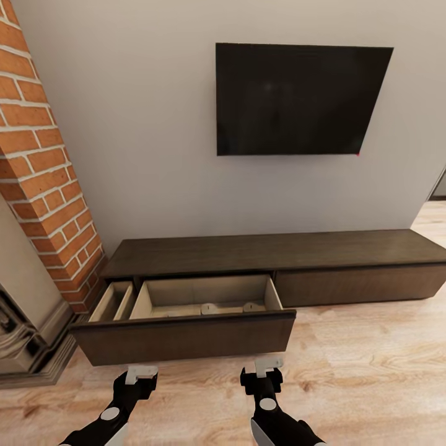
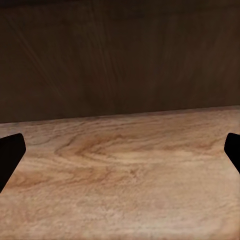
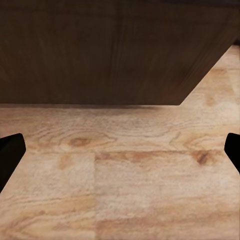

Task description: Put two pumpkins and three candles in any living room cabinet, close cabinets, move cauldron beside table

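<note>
I've got both arms reaching forward and low over the wood floor (image 1: 371, 371), just short of the cabinet (image 1: 272, 254). Its left drawer (image 1: 186, 337) stands pulled out, pale inside, and I can't make out anything in it beyond some flat shapes on the drawer's bottom. My left gripper (image 1: 142, 374) and right gripper (image 1: 268, 368) point at the drawer front, fingers spread wide apart, holding nothing. A television (image 1: 300, 99) hangs on the wall above the cabinet.

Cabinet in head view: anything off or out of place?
The cabinet's left drawer stands pulled out over the wood floor, pale inside exposed; the right drawer front is flush. No pumpkins or candles visible inside. Both grippers, left and right, sit just short of the front.
</note>
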### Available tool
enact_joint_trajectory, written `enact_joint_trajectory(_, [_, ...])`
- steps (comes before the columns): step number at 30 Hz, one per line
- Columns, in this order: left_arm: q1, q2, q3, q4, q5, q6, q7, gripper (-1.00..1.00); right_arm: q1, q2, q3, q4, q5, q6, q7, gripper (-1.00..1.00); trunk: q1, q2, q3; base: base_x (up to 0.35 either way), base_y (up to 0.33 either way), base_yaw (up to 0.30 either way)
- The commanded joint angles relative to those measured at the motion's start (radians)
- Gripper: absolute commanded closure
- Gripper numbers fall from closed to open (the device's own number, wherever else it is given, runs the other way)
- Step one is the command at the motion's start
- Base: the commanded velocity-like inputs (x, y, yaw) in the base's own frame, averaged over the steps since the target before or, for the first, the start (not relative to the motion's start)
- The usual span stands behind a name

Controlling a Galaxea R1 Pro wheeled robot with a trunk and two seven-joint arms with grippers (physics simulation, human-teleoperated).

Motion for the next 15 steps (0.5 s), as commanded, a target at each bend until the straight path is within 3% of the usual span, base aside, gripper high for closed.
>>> enact_joint_trajectory(1, [-0.001, 0.001, -0.009, -0.001, 0.004, -0.002, 0.007, -1.00, -0.001, -0.001, 0.007, 0.001, -0.011, -0.007, -0.005, -1.00, 0.004, -0.008, -0.004, 0.000, 0.000, 0.000])
enact_joint_trajectory(15, [-0.001, 0.001, -0.009, -0.003, 0.005, -0.004, 0.007, -1.00, -0.001, 0.000, 0.008, 0.001, -0.011, -0.007, -0.005, -1.00, 0.057, -0.106, -0.048, 0.000, 0.000, 0.000])
